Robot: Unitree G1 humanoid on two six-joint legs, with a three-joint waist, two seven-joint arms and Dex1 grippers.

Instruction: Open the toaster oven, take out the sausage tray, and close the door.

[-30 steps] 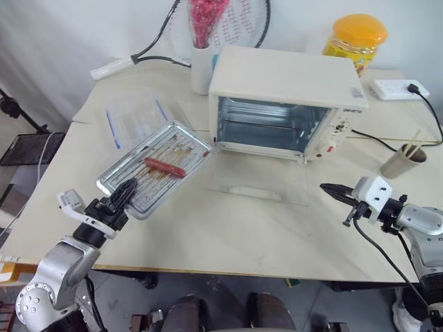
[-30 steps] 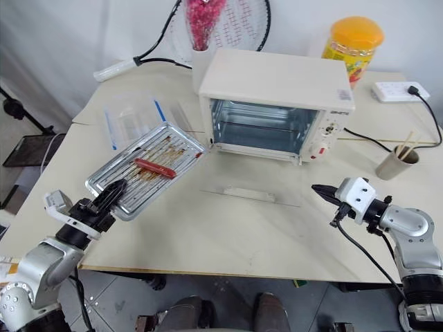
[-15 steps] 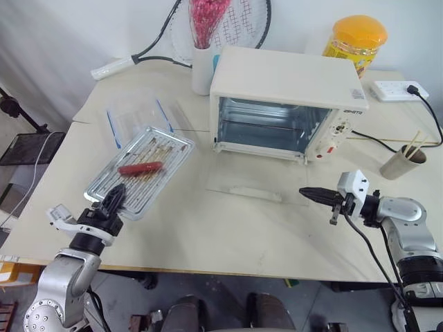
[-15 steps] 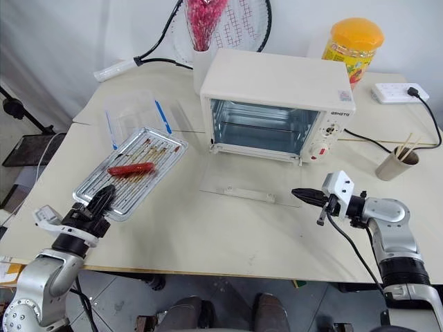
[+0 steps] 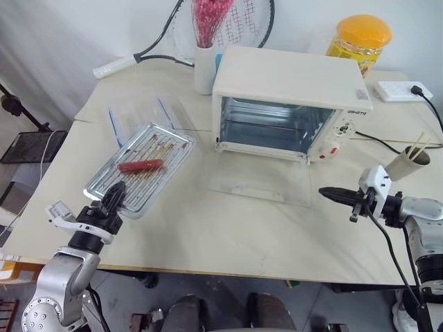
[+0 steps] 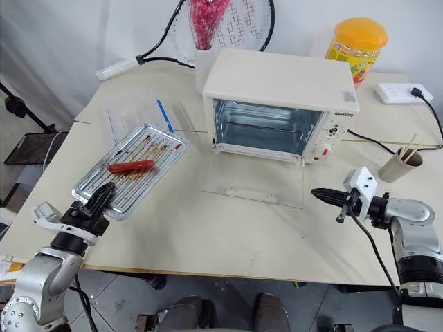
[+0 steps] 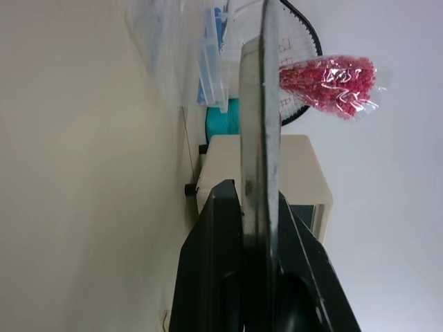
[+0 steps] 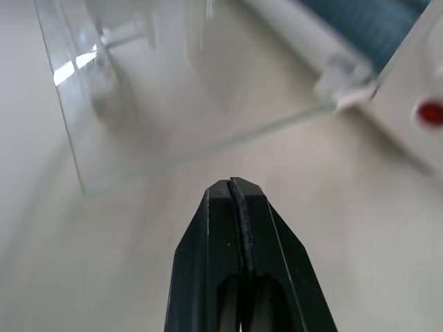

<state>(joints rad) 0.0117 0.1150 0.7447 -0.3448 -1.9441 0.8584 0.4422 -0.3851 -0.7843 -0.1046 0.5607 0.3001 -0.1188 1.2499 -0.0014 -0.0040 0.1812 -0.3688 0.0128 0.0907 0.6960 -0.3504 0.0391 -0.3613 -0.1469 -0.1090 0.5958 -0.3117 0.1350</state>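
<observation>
1. Left eye view, left half of the frame: sausage tray (image 5: 140, 168) out of the toaster oven (image 5: 291, 104), held by its near edge in the left gripper (image 5: 115, 196), one reddish sausage (image 5: 140, 165) lying on the ridged bottom.
2. Left gripper clenched on the tray rim, fingers (image 7: 214, 263) pinching the metal edge from both sides in the left wrist view.
3. Right gripper (image 5: 331, 194) at right of centre, pressed fully together, holding nothing, tip just off the right edge of the door (image 5: 257, 181); no contact to be made out.
4. Door folded flat on the table (image 5: 208, 228) in front of the oven mouth, white bar handle (image 5: 257, 192) on the near side, cavity empty.
5. Step in hand, as judged: set the tray down, then shut the door.
6. To do it well: keep the tray level so the sausage cannot roll, lower it onto bare table clear of the clear plastic container (image 5: 138, 111) behind it, release only once it sits flat.
7. For the door: slide the closed right fingers under the glass edge or handle, lift in an arc about the bottom hinge, push until flush; avoid knocking the knobs and red button (image 5: 333, 149) at the oven's right.
</observation>
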